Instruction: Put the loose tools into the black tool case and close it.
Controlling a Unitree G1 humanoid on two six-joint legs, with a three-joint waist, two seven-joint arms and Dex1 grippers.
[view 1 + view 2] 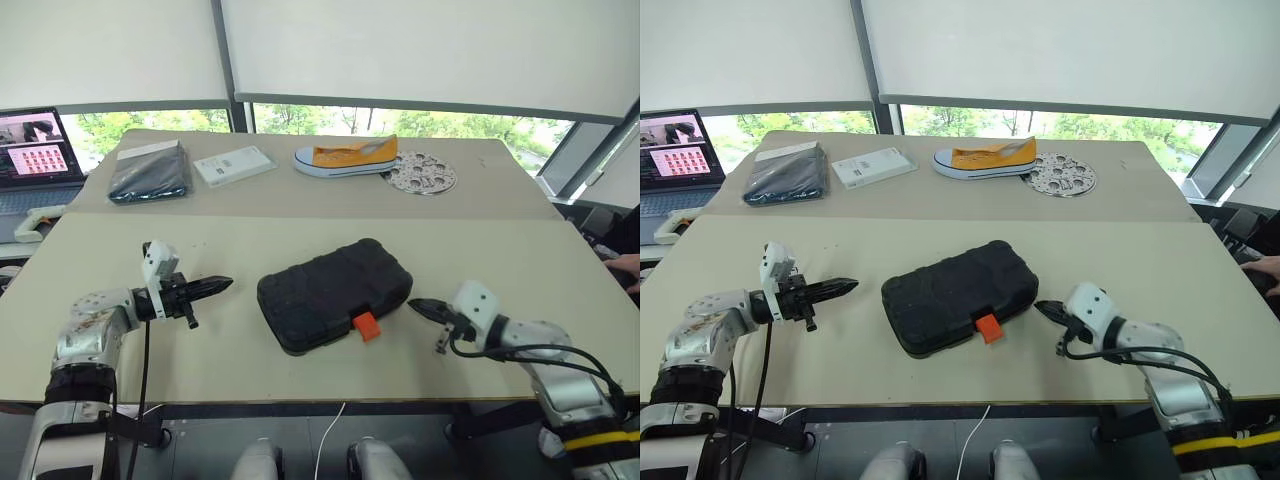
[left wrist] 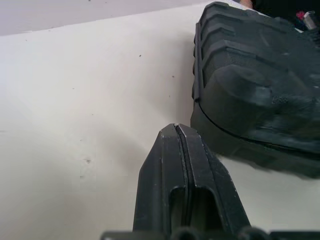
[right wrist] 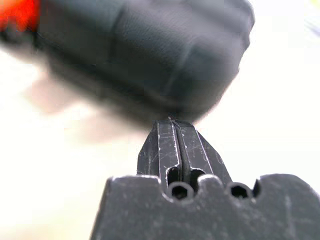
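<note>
We are watching the black tool case (image 1: 335, 293) lying shut at mid-table, orange latch (image 1: 367, 325) facing us, as our left gripper (image 1: 218, 285) and right gripper (image 1: 421, 306), both clenched empty, are flanking it; any sideways nudge is risking sliding it rather than latching it.

Tool case (image 1: 335, 293): black, ribbed shell; latch (image 1: 367, 325) orange. Surface (image 1: 300, 215): pale beige, plain. Left end effector (image 1: 224, 284) and right end effector (image 1: 413, 304): black fingers, white housings. Shoe (image 1: 346, 157): orange upper, white sole. Disc (image 1: 421, 173): grey-white, perforated with round holes. Pouch (image 1: 150, 172): black. Box (image 1: 233, 165): white. Laptop (image 1: 38, 150): screen with pink tiles.
</note>
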